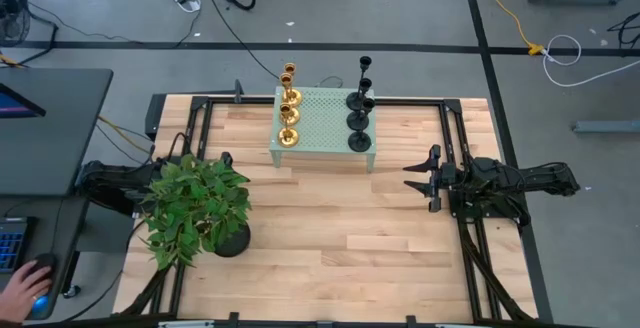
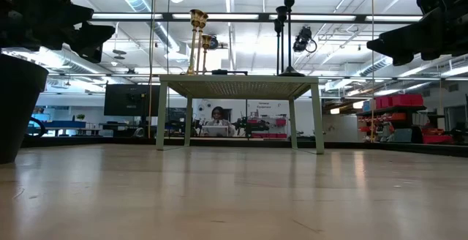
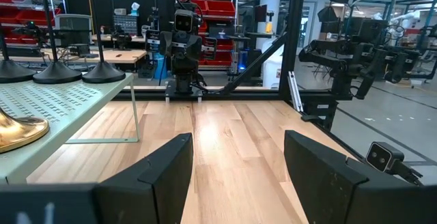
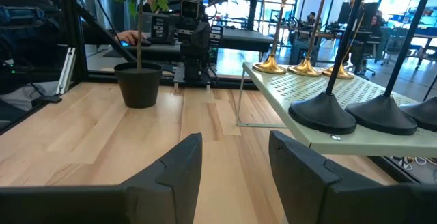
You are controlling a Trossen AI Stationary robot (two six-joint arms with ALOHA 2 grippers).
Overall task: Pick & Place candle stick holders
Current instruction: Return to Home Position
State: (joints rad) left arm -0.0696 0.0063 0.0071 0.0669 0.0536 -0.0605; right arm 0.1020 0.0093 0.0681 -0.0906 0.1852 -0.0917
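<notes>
At the far left, beside the table [image 1: 330,258], a person's hand [image 1: 25,288] is seen resting on a computer mouse. The left gripper [image 3: 237,142] is held raised at the table's left side, partly hidden under the leaves in the high view; its fingers are spread apart and nothing is held between them. Just beside it the leafy potted plant [image 1: 195,208] is set on the wood in a black pot [image 1: 232,240]. Toward the middle of the far edge the pale green perforated stand [image 1: 325,123] is placed. The gold candle stick holders [image 1: 289,103] are lined up in a row along its left edge, and the black candle stick holders [image 1: 358,108] are lined up along its right edge, all upright on their round bases. At the table's right side the right gripper [image 1: 415,178] is pointed inward, well apart from the stand, released and empty, with a clear gap shown between its fingers in the right wrist view.
</notes>
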